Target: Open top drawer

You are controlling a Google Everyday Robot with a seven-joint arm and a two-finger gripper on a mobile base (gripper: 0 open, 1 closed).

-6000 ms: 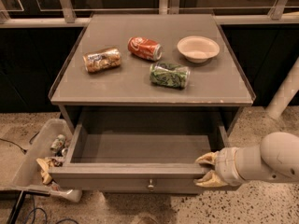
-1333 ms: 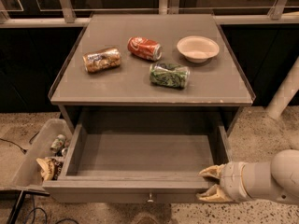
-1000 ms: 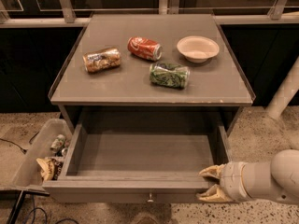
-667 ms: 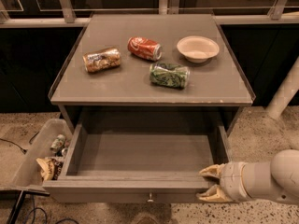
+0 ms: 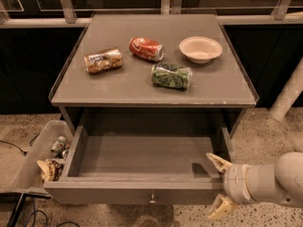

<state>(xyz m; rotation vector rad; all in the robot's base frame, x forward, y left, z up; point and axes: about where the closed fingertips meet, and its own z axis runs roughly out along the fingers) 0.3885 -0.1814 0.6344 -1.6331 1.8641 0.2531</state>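
The top drawer (image 5: 118, 193) of the grey cabinet stands pulled far out. Its plain grey box is empty, and a small round metal knob (image 5: 152, 200) sits at the centre of its flat front. My gripper (image 5: 218, 185) is at the drawer's front right corner. It is open: one fingertip (image 5: 217, 161) reaches over the rim inside the box, and the other lies outside, below the front panel. The gripper holds nothing. No lower drawers can be seen.
The cabinet top (image 5: 227, 86) holds a brown can (image 5: 103, 60), a red can (image 5: 147, 49), a green can (image 5: 171, 75) and a beige bowl (image 5: 200, 48). A bin (image 5: 29, 162) with trash stands at the left with cables nearby. A white post (image 5: 289, 96) stands at the right.
Since six seconds ago the drawer has come further out toward me, and my gripper moved down and forward with it. Over the last second my gripper has opened.
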